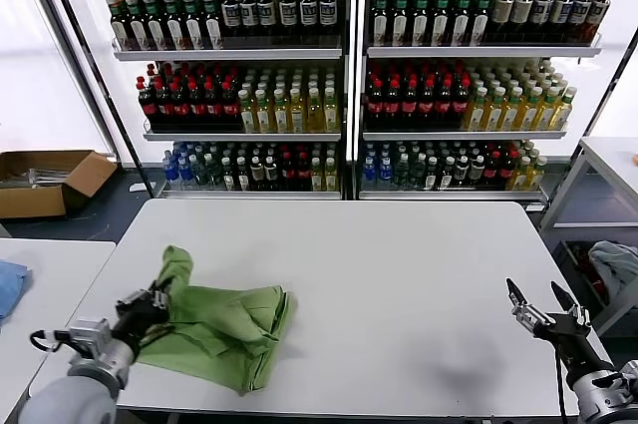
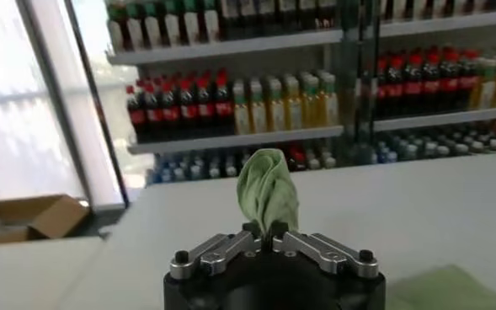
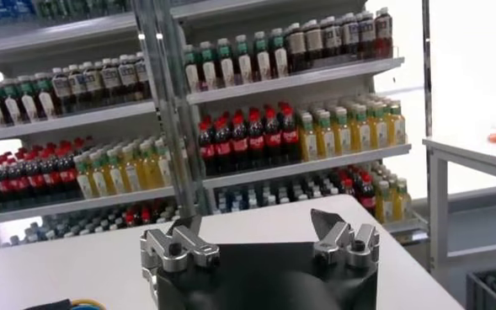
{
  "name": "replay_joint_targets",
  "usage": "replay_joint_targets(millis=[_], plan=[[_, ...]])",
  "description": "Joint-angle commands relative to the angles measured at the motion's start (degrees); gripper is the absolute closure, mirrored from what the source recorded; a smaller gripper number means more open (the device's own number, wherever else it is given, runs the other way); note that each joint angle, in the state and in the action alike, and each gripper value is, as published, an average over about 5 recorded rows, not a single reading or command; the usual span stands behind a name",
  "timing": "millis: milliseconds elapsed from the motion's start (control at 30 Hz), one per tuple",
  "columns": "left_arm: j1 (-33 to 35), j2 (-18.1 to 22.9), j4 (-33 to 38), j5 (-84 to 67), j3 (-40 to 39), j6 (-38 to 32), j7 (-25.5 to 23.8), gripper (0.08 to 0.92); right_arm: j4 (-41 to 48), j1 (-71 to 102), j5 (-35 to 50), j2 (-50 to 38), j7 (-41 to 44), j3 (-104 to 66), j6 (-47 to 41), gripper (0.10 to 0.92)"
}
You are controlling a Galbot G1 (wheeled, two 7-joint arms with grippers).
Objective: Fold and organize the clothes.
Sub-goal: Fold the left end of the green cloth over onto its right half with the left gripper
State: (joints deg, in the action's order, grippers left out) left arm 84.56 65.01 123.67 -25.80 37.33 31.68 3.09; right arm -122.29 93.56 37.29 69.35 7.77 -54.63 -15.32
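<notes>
A light green shirt point(image 1: 224, 329) lies crumpled on the near left part of the white table point(image 1: 399, 284). One end of it rises in a fold point(image 1: 175, 269) toward the left edge. My left gripper point(image 1: 150, 301) is shut on that raised part of the shirt; in the left wrist view the pinched green fabric point(image 2: 267, 189) stands up from between the closed fingers of the left gripper point(image 2: 264, 229). My right gripper point(image 1: 534, 296) hovers open at the table's near right corner, well away from the cloth, and the right gripper point(image 3: 256, 226) holds nothing.
Shelves of bottles point(image 1: 339, 75) stand behind the table. A second white table point(image 1: 50, 284) on the left carries a blue cloth point(image 1: 10, 284). A cardboard box point(image 1: 45, 180) sits on the floor at left. Another table point(image 1: 613, 160) and a bin of cloth point(image 1: 613, 264) are at right.
</notes>
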Motion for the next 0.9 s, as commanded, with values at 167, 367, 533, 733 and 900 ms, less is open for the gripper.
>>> replay_joint_targets(millis=[167, 367, 533, 733, 900], plan=[[1.16, 12.08, -1.72, 4.57, -14.02, 1.34, -1.76, 0.882, -0.73, 0.11, -1.46, 0.34, -0.18, 1.84, -0.37, 0.203], [1.64, 13.28, -2.71, 5.49, -16.21, 1.04, -2.23, 0.882, -0.53, -0.20, -2.19, 0.62, -0.25, 2.77, -0.40, 0.203], [3.00, 13.59, 0.03, 5.62, -16.82, 0.85, -1.81, 0.832, -0.04, -0.90, -2.38, 0.52, -0.41, 3.03, -0.48, 0.203], [4.89, 14.23, 8.27, 2.77, -16.32, 1.40, -0.68, 0.680, 0.57, -2.47, -2.72, 0.21, -0.75, 4.32, -0.81, 0.203], [5.40, 11.07, 13.86, -9.71, -8.89, 1.46, 0.60, 0.532, 0.74, -3.58, -3.01, -0.10, -0.87, 5.89, -0.95, 0.203]])
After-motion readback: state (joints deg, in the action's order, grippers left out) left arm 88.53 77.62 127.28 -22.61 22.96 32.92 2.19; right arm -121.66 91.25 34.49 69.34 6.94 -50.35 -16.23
